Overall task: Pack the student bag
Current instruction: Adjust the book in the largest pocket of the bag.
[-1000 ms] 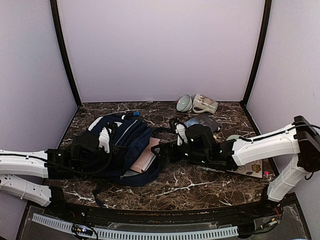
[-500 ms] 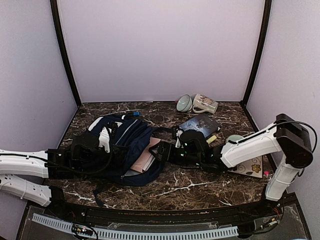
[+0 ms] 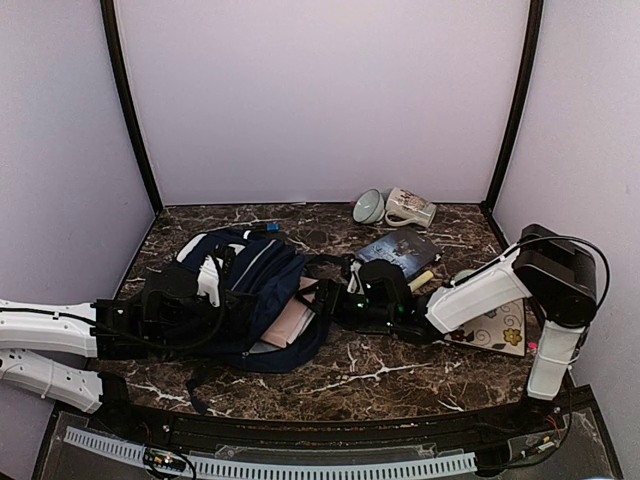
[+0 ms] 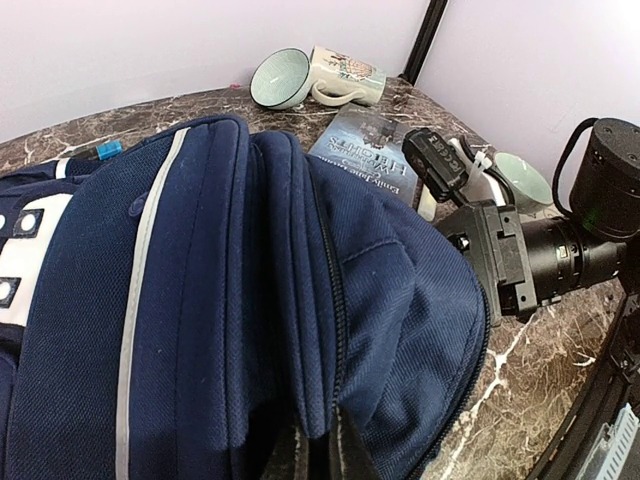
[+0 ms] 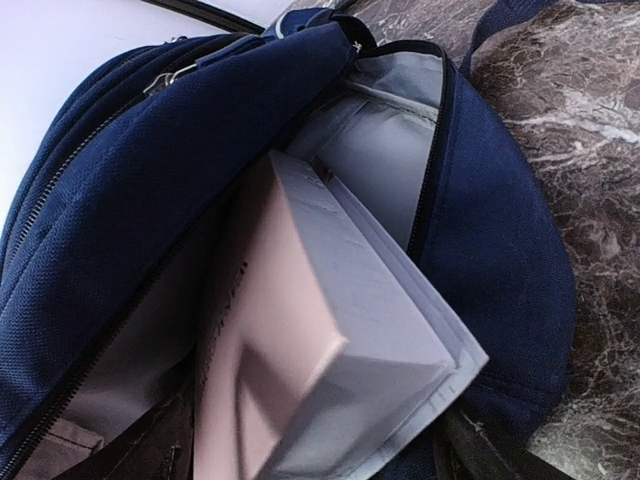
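The student bag [image 3: 245,290] lies on its side at the left of the marble table, its main mouth open toward the right. A pink book [image 3: 296,318] sticks partly out of that mouth. In the right wrist view the pink book [image 5: 300,340] rests against the grey lining of the student bag [image 5: 500,250]. My right gripper [image 3: 323,300] is at the mouth, open, and its dark fingers [image 5: 485,450] straddle the book's outer end. My left gripper [image 4: 320,455] is shut on a fold of the student bag [image 4: 200,280] near a zip.
A pale green bowl [image 3: 368,207] and a printed mug [image 3: 410,209] lie at the back. A dark book [image 3: 400,247], a cream marker [image 3: 421,280] and a floral notebook [image 3: 497,330] sit right of the bag, under and around my right arm.
My right gripper has moved left to the bag's mouth, and the pink book has stayed about where it was. Its forearm has swung off the floral notebook. My left arm has stayed put.
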Action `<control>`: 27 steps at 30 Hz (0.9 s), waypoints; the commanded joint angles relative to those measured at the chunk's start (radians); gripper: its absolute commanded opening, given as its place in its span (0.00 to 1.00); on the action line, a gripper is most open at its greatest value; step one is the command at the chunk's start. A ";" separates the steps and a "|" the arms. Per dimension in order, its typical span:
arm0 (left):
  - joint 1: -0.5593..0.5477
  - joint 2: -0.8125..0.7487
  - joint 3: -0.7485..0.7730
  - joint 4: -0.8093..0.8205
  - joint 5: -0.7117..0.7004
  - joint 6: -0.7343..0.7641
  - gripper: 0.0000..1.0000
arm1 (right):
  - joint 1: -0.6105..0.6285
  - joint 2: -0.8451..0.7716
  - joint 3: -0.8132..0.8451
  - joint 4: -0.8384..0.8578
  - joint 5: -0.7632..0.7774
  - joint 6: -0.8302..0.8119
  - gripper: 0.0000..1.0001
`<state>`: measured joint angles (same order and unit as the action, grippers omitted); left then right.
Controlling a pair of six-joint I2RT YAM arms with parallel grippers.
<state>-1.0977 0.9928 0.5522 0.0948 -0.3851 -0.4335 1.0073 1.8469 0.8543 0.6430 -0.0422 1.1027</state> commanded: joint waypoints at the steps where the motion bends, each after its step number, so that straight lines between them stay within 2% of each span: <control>1: -0.011 -0.046 0.002 0.118 0.021 0.007 0.00 | -0.008 0.016 0.051 0.077 -0.053 -0.017 0.76; 6: -0.011 -0.048 0.007 0.116 0.033 0.013 0.00 | -0.016 0.048 0.093 0.027 -0.054 -0.070 0.48; 11: -0.011 -0.060 0.005 0.119 0.039 0.033 0.00 | -0.034 0.053 0.084 0.041 -0.089 -0.092 0.05; 12: -0.011 -0.064 0.004 0.123 0.040 0.039 0.00 | -0.035 0.046 0.083 0.039 -0.093 -0.101 0.00; 21: -0.011 -0.115 0.038 0.130 -0.001 0.128 0.00 | -0.055 -0.129 0.050 -0.096 -0.120 -0.183 0.00; 27: -0.011 -0.160 0.068 0.154 0.028 0.215 0.00 | -0.080 -0.186 0.032 -0.108 -0.270 -0.174 0.00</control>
<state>-1.0981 0.8833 0.5564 0.1028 -0.3809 -0.3004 0.9447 1.6958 0.8928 0.5068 -0.1806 0.9592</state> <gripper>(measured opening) 0.050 0.056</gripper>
